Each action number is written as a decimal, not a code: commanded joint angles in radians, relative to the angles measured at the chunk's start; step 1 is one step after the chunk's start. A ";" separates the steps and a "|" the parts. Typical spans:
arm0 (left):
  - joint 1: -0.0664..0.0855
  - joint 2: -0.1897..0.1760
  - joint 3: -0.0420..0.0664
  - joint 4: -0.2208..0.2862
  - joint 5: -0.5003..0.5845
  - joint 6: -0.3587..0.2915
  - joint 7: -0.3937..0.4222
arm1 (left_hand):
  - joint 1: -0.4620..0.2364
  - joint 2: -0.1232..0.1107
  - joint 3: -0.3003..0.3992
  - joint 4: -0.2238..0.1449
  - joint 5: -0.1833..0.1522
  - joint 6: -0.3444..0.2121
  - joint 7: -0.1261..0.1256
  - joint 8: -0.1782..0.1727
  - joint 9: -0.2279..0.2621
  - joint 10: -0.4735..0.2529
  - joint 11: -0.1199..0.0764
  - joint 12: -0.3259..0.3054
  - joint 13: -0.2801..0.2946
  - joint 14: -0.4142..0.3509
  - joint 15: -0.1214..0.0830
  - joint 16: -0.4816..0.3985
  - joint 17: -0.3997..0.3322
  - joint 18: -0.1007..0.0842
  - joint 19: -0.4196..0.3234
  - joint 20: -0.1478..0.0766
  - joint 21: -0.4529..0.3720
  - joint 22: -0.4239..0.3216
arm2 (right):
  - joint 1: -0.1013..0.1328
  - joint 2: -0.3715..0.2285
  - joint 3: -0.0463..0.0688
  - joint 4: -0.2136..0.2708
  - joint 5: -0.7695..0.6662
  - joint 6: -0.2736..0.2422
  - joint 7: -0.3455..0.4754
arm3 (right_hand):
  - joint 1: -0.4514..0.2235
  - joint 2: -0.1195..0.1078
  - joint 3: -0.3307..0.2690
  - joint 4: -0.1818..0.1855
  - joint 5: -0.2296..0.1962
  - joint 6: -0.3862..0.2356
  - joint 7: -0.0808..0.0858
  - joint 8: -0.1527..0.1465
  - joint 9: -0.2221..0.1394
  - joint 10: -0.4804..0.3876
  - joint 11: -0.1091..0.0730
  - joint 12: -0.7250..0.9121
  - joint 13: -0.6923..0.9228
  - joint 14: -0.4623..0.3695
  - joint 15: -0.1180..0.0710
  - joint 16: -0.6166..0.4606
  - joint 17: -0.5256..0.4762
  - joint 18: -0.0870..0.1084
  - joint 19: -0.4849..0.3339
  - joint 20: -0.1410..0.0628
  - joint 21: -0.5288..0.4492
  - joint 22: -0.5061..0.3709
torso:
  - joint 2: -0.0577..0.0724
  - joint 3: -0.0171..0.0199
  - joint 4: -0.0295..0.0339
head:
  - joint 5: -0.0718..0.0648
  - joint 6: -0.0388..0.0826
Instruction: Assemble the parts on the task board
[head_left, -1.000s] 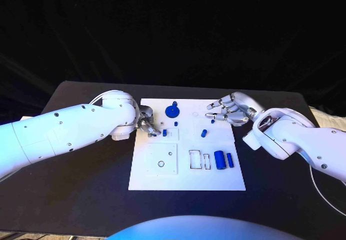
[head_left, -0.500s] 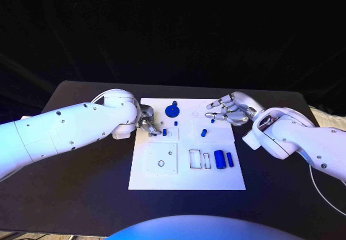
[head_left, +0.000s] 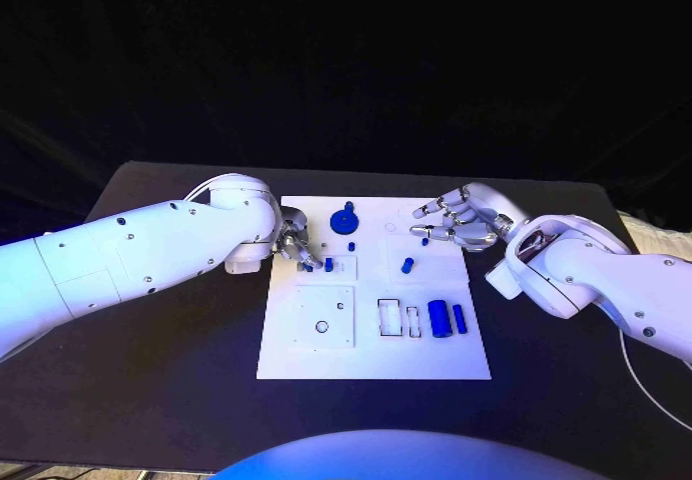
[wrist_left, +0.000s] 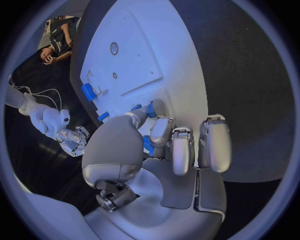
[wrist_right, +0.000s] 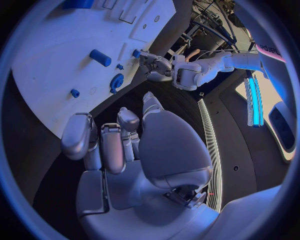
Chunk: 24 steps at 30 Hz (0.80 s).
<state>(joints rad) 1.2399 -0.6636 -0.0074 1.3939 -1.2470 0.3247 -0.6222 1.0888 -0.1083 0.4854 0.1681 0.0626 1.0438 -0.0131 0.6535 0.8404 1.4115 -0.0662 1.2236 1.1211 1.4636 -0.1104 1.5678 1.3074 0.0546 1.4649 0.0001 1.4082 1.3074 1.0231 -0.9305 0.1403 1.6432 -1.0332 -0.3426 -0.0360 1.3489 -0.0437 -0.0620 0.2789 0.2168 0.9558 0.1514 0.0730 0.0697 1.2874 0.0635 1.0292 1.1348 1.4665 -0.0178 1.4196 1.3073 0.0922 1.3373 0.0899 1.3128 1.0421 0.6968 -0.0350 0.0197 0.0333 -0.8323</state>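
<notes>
The white task board (head_left: 378, 350) lies in the middle of the black table. My left hand (head_left: 296, 245) is at the board's far left edge and pinches a small blue part (head_left: 329, 264) that stands in the board; the left wrist view shows that part (wrist_left: 150, 109) between thumb and fingertip. A blue round knob (head_left: 345, 220) and a tiny blue peg (head_left: 352, 246) stand just beyond it. A short blue piece (head_left: 408, 265) lies mid-board. Two blue cylinders (head_left: 449, 319) lie at the near right. My right hand (head_left: 459, 225) hovers at the far right edge, fingers loosely spread, holding nothing.
A square panel with two small holes (head_left: 323, 318) takes up the board's near left. Empty rectangular slots (head_left: 398, 318) lie beside the cylinders. Bare black table (head_left: 144, 370) surrounds the board on all sides.
My left arm has swung slightly toward the far side but its fingers have stayed at the small blue part. The right hand and the other parts have stayed put.
</notes>
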 joint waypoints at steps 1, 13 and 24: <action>-0.017 0.003 -0.013 -0.008 -0.012 0.069 -0.023 | -0.013 0.001 -0.012 0.000 0.003 -0.001 0.003 -0.002 0.001 -0.006 -0.001 -0.003 0.000 0.107 0.004 0.003 0.263 -0.014 0.055 0.006 -0.005 0.141 | 0.000 0.000 0.000 0.002 -0.003 0.014 0.004 | -0.007 0.002 -0.006 -0.001 0.004 0.001 0.000 -0.002 0.001 -0.008 -0.001 -0.002 -0.001 0.053 0.003 -0.005 0.023 0.009 -0.006 -0.001 -0.004 -0.001 | 0.000 -0.0006 0.0005 | -0.001 -0.001; -0.017 0.000 -0.013 -0.008 -0.017 0.089 -0.024 | -0.023 -0.002 -0.030 0.008 0.004 0.003 0.002 -0.003 0.002 -0.004 -0.002 0.000 0.004 0.107 0.003 0.003 0.263 -0.015 0.056 0.005 -0.003 0.143 | 0.000 0.001 0.000 0.002 -0.003 0.016 0.004 | -0.007 0.002 -0.006 -0.001 0.004 0.001 0.000 -0.002 0.001 -0.008 -0.001 -0.002 -0.001 0.053 0.003 -0.005 0.023 0.009 -0.006 -0.001 -0.004 -0.001 | 0.000 -0.0014 0.0005 | -0.001 -0.004; -0.017 0.000 -0.013 -0.007 -0.017 0.107 -0.025 | -0.033 -0.003 -0.047 0.018 0.004 0.010 0.000 -0.003 0.002 -0.001 -0.003 0.004 0.007 0.107 0.003 0.003 0.263 -0.016 0.057 0.005 0.000 0.146 | 0.000 0.001 0.000 0.001 -0.003 0.016 0.004 | -0.007 0.002 -0.006 -0.001 0.004 0.001 0.000 -0.002 0.001 -0.008 -0.001 -0.002 -0.001 0.053 0.003 -0.005 0.023 0.009 -0.006 -0.001 -0.004 -0.001 | 0.000 -0.0009 0.0006 | -0.001 -0.004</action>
<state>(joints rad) 1.2414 -0.6640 -0.0060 1.3904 -1.2556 0.3514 -0.6211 1.0648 -0.1133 0.4435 0.1873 0.0610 1.0473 -0.0130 0.6544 0.8419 1.4115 -0.0662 1.2236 1.1271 1.4636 -0.1104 1.5677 1.3073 0.0547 1.4649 0.0001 1.4083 1.3074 1.0231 -0.9302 0.1403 1.6430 -1.0330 -0.3406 -0.0365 1.3490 -0.0437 -0.0619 0.2787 0.2167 0.9558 0.1514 0.0730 0.0697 1.2874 0.0636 1.0292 1.1348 1.4665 -0.0178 1.4196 1.3080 0.0922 1.3373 0.0899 1.3129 1.0422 0.6965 -0.0361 0.0204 0.0318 -0.8374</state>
